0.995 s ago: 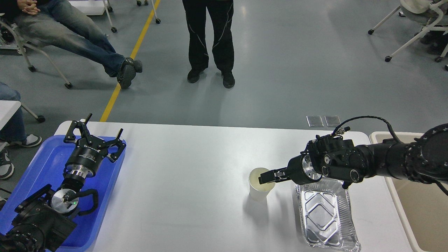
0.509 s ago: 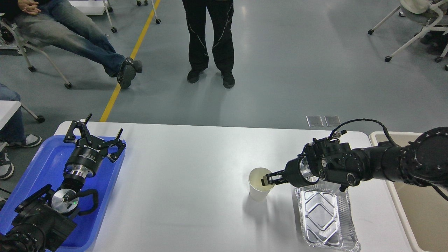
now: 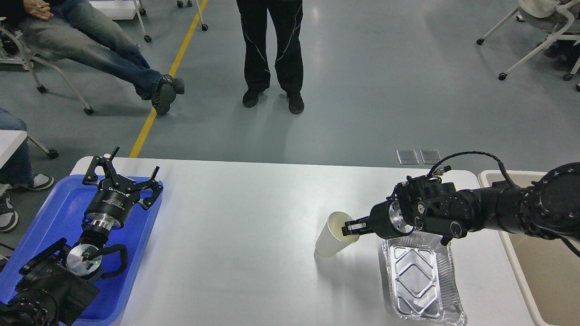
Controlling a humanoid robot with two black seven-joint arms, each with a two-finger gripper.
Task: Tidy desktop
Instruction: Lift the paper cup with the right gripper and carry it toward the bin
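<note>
The white desktop [image 3: 235,235] fills the lower view. A white paper cup [image 3: 330,237] is tilted, its mouth turned toward my right gripper [image 3: 351,227], which is shut on the cup's near rim. A shiny foil tray [image 3: 421,280] lies on the desktop just right of the cup, under my right wrist. My left gripper [image 3: 121,170] is open and empty above the blue plastic tray [image 3: 54,213] at the left edge.
A beige bin [image 3: 543,271] stands off the desktop's right end. A person stands beyond the far edge [image 3: 269,54], another sits at the far left [image 3: 90,45]. Wheeled chairs stand at the far right.
My right gripper closed on the cup's rim and tipped it, so the cup went from upright to tilted. The left arm has not moved.
</note>
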